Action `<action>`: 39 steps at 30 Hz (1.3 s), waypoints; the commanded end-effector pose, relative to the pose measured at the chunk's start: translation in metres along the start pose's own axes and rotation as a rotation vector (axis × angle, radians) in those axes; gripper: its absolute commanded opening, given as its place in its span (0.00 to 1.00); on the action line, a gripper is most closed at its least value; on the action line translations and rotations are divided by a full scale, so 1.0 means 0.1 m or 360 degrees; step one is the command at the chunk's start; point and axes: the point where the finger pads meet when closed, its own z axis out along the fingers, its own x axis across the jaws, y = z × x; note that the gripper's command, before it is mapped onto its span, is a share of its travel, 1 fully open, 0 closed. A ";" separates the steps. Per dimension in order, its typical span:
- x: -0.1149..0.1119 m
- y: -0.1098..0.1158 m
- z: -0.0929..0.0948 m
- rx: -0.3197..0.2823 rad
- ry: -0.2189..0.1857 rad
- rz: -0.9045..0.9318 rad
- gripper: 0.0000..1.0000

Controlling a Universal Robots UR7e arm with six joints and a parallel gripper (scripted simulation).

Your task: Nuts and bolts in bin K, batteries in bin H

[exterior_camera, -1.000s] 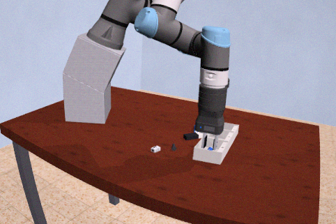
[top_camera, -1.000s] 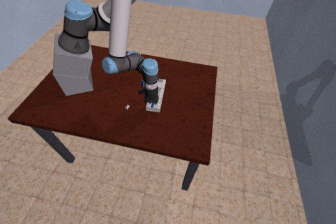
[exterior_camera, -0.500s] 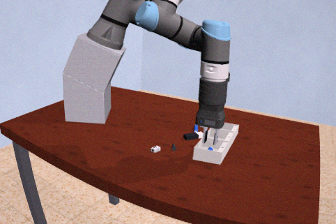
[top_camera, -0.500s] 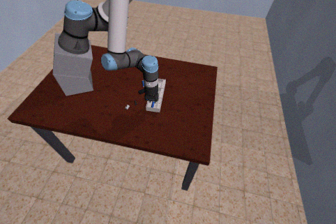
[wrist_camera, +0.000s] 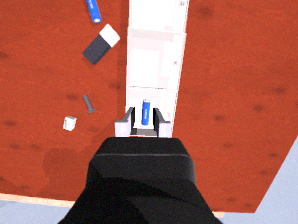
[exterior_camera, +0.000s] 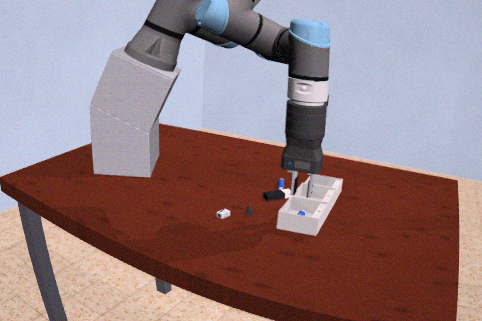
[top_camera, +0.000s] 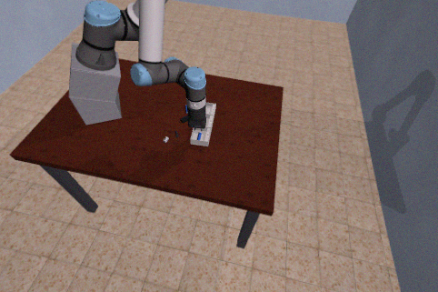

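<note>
Hovering over the row of bins [top_camera: 200, 143] [exterior_camera: 297, 224] [wrist_camera: 175, 63], the gripper [top_camera: 198, 129] [exterior_camera: 303, 193] [wrist_camera: 143, 114] stands about half open and empty, a blue battery [top_camera: 199, 135] [exterior_camera: 301, 213] [wrist_camera: 146, 112] lying in the end compartment. Reaching the dark bolt [top_camera: 177, 134] [exterior_camera: 249, 211] [wrist_camera: 89, 104] beside the bins probably calls for rising clear of the walls, then lining the fingers up across its shank.
</note>
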 end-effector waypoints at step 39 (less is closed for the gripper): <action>-0.87 -1.68 -0.15 0.0002 0.0001 -0.0462 0.60</action>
